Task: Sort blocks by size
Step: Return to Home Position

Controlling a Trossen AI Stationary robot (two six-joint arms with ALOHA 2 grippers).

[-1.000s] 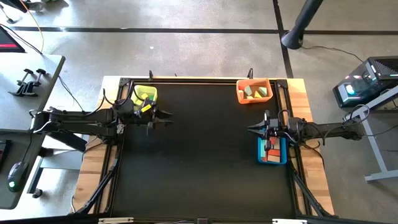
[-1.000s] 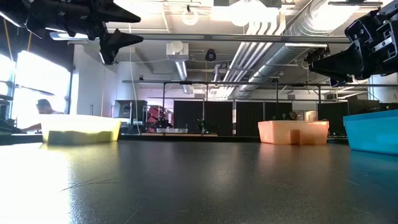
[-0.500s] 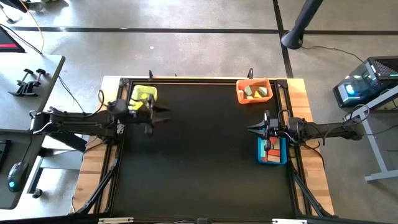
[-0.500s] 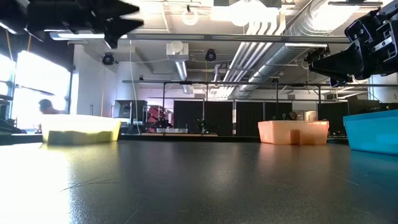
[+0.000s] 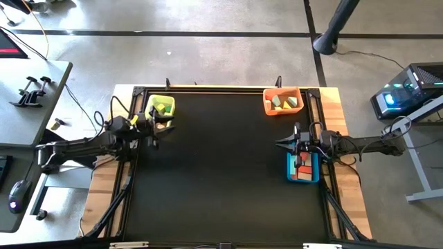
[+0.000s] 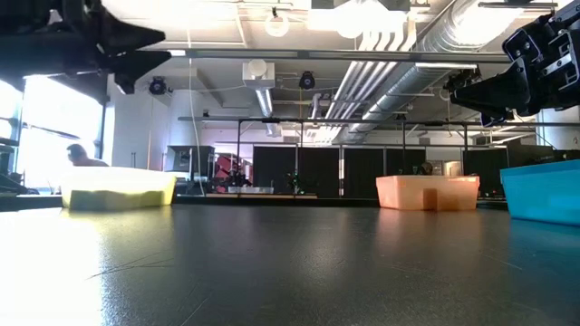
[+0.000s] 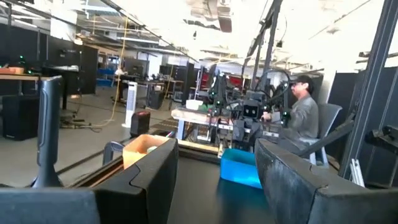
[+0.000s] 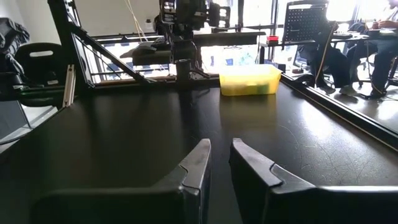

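The blocks lie in three bins at the edges of the black mat. Green and yellow ones are in the yellow bin (image 5: pixel 160 106) at the far left. Mint, tan and green ones fill the orange bin (image 5: pixel 283 101) at the far right. Red and orange ones sit in the blue bin (image 5: pixel 303 167) at the right edge, partly hidden under my right arm. My left gripper (image 5: pixel 165 124) hangs open in the air just near of the yellow bin, with nothing between its fingers (image 7: pixel 214 155). My right gripper (image 5: pixel 280 144) hovers partly open and empty by the blue bin (image 8: pixel 221 146).
The black mat (image 5: pixel 221 180) lies between the bins. A metal frame runs along the table's edges (image 5: pixel 131 173). Beyond the table a person sits on a chair (image 7: pixel 305 112), and desks and equipment stand in the room.
My left arm has drawn back toward the table's left edge and sunk a little, its wrist rolling as it went. Its gripper has left the mat's open part and now hangs beside the yellow bin, still open.
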